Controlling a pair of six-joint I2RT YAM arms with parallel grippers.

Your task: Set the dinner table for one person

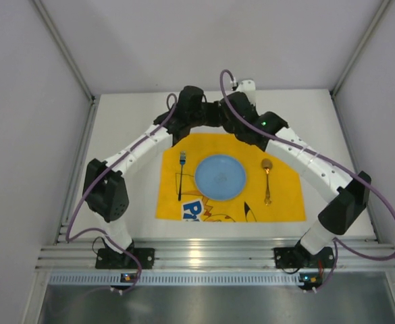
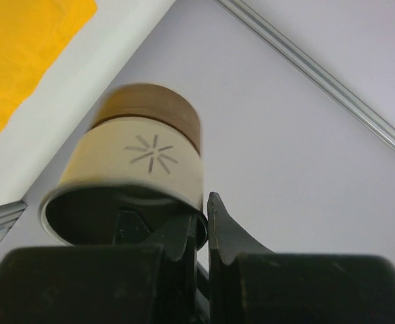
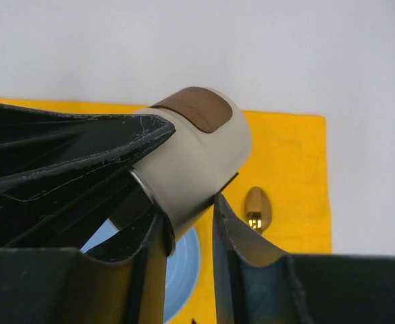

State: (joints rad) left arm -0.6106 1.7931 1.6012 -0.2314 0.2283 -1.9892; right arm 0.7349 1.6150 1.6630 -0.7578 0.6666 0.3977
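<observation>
White dinner table [image 1: 319, 128] spreads beneath the yellow placemat [image 1: 288, 202]. The left gripper [image 2: 202, 212] pinches the cup [image 2: 150, 148] by its rim, clamped tight. The right gripper [image 3: 189, 216] straddles its wall, grip unclear; an early left release could drop it.

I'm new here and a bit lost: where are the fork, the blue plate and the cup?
fork [image 1: 181, 179]: top view, mid-handle.
blue plate [image 1: 220, 177]: top view, bare centre.
cup [image 2: 140, 162]: left wrist view, cream side wall.

The cup [image 2: 143, 152] is blurred in the left wrist view and hidden behind the wrists [image 1: 211, 111] from above; the right tool [image 3: 189, 212] covers the handle of the spoon [image 3: 256, 209].
</observation>
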